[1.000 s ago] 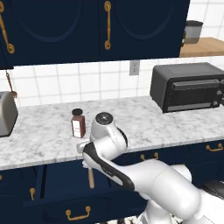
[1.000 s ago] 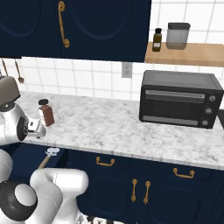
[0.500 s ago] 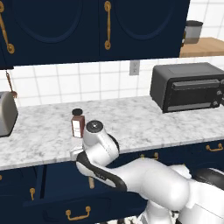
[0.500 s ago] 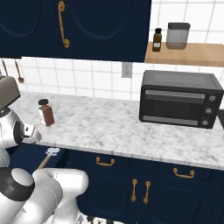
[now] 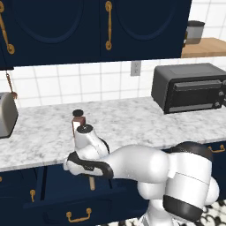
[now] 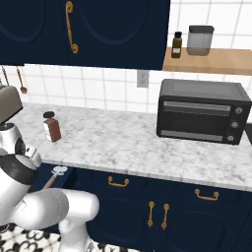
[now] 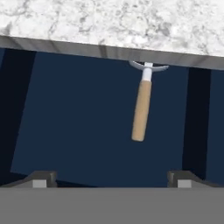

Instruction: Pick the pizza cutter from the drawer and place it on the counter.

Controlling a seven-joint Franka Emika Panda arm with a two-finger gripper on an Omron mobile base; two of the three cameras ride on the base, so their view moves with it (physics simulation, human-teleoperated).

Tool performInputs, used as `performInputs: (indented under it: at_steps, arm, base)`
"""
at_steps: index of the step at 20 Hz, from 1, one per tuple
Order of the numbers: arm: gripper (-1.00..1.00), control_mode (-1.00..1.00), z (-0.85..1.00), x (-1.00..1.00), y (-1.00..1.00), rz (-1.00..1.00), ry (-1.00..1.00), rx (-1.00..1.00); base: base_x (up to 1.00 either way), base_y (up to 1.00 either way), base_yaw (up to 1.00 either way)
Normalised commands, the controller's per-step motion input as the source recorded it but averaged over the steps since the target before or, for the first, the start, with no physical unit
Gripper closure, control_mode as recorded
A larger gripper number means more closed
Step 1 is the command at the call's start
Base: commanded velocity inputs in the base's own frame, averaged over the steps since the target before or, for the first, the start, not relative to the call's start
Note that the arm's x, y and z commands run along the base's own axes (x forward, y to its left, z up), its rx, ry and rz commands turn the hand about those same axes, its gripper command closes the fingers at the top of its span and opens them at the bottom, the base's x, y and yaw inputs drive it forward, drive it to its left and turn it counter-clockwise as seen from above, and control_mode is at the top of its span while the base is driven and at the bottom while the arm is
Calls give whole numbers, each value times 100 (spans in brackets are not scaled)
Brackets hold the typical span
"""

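arm over open drawer (image 5: 53, 194), brown bottle (image 5: 78, 121)

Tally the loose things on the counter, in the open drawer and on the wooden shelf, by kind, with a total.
Bottles: 2, the brown bottle on the counter, the small dark bottle on the shelf
Toaster ovens: 1, black
Toasters: 1
Canisters: 1, grey
Pizza cutters: 1, in the drawer
Total: 6

Pizza cutter (image 7: 141, 107) sits in the open drawer (image 7: 87, 127), upper right of centre, head tucked under the counter (image 7: 109, 22) edge along the top.
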Motion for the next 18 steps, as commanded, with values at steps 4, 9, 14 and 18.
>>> performInputs:
  at_steps: [4,9,14,18]
  arm:
    - [-100,-100,-42,-26,0,7,0,0]
    - [-100,-100,-53,-12,0,1,4,0]
    - [-100,-100,-48,0,0,0,17,0]
    - [-100,-100,-44,0,7,0,20,-4]
  base:
    - [0,0,0]
    - [0,0,0]
    - [0,0,0]
    - [0,0,0]
